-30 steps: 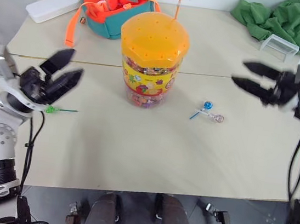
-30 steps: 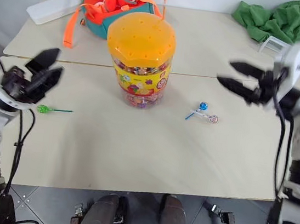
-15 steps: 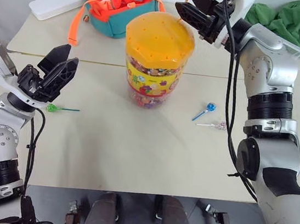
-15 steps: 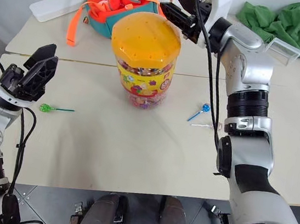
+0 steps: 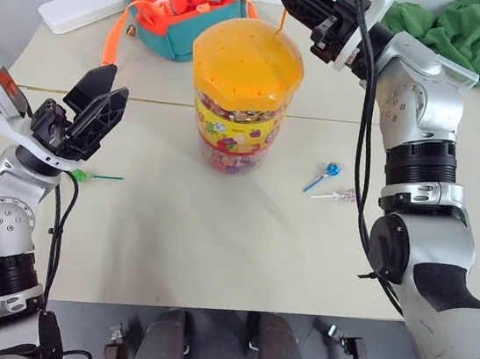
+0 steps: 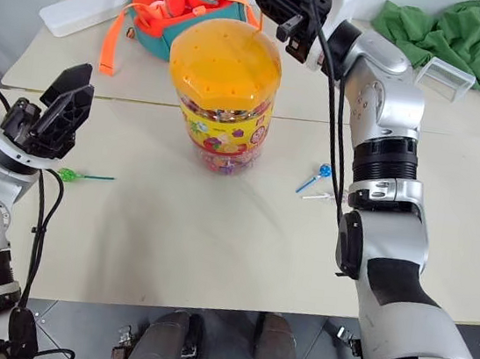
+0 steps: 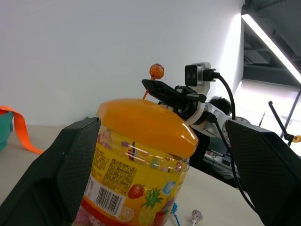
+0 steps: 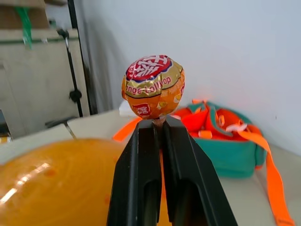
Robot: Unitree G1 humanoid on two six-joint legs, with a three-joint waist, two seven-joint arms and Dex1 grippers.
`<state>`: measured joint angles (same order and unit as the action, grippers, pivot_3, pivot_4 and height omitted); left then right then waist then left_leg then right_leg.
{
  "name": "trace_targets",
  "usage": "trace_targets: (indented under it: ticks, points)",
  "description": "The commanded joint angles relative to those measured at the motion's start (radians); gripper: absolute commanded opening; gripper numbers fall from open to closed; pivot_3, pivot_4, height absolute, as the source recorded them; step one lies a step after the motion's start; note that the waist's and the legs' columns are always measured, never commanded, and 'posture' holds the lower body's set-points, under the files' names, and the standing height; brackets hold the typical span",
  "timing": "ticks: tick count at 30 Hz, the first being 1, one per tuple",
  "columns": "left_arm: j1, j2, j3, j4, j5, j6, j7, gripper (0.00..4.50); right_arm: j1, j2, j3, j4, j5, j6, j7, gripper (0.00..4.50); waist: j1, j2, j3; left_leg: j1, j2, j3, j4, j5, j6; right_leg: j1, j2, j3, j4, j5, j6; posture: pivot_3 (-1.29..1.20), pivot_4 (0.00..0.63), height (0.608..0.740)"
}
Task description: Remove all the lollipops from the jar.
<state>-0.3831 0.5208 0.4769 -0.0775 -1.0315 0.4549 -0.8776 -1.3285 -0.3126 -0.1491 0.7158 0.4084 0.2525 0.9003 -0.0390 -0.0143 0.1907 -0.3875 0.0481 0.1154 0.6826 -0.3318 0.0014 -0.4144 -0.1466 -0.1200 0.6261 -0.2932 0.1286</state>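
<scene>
The jar [image 5: 243,96] stood upright near the middle of the pale surface [image 5: 216,229], with its orange-yellow lid [image 5: 248,54] on top. The orange lollipop [image 8: 153,87] still had its stick in a hole at the far edge of the lid, and its wrapped ball stood up above it. The right gripper [image 8: 159,136] reached over the far side of the jar from the right, and its two black fingers [image 8: 141,155] were pressed together on the stick just under the orange ball. The left gripper [image 5: 92,116] hung in the air to the left of the jar, not touching it, and its fingers [image 5: 101,121] were wide apart with nothing between them. The green lollipop [image 5: 80,175] lay flat on the surface, just under the left gripper. The blue lollipop [image 5: 330,170] and the pink lollipop [image 5: 347,194] lay close together on the surface to the right of the jar. Far back on the left there was a teal and orange bag [image 5: 185,4] and a white box [image 5: 83,7]. Far back on the right there was a green cloth [image 5: 458,36] with a small clear box [image 6: 445,78] next to it.
</scene>
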Motion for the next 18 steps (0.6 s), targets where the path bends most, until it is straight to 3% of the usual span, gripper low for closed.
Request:
trace_targets:
  ticks: [1,5,10,18]
  points:
    - [-0.016,0.035,-0.033,-0.030,0.064,-0.062,-0.083,4.50,-0.046,-0.125,-0.086,-0.003,0.043,-0.017,0.055,0.04,0.008,0.000,0.000,0.000,0.000,0.000,0.000,0.000,0.000,0.000,0.000,0.000,0.000,0.000,0.000,0.00,0.150,0.740]
    - [0.009,0.094,-0.105,-0.023,0.155,-0.100,-0.202,4.50,0.030,-0.331,0.007,-0.017,-0.076,0.047,0.127,0.04,0.014,0.000,0.000,-0.001,-0.001,0.000,0.000,0.000,0.001,0.000,0.000,-0.001,-0.002,0.000,0.000,0.00,0.150,0.740]
    - [0.045,0.149,-0.187,-0.022,0.282,-0.201,-0.335,4.50,0.361,-0.643,0.123,-0.087,-0.265,-0.035,0.245,0.04,0.016,0.000,0.000,-0.001,-0.001,0.002,-0.001,-0.001,0.001,0.000,0.000,0.000,-0.004,0.000,0.000,0.00,0.150,0.740]
    - [0.052,0.161,-0.248,0.006,0.352,-0.249,-0.405,4.50,0.735,-0.768,0.118,-0.054,-0.345,-0.225,0.252,0.04,-0.005,0.009,0.004,0.004,0.001,0.010,0.000,0.000,0.001,0.000,0.000,0.005,-0.002,0.000,0.000,0.00,0.150,0.740]
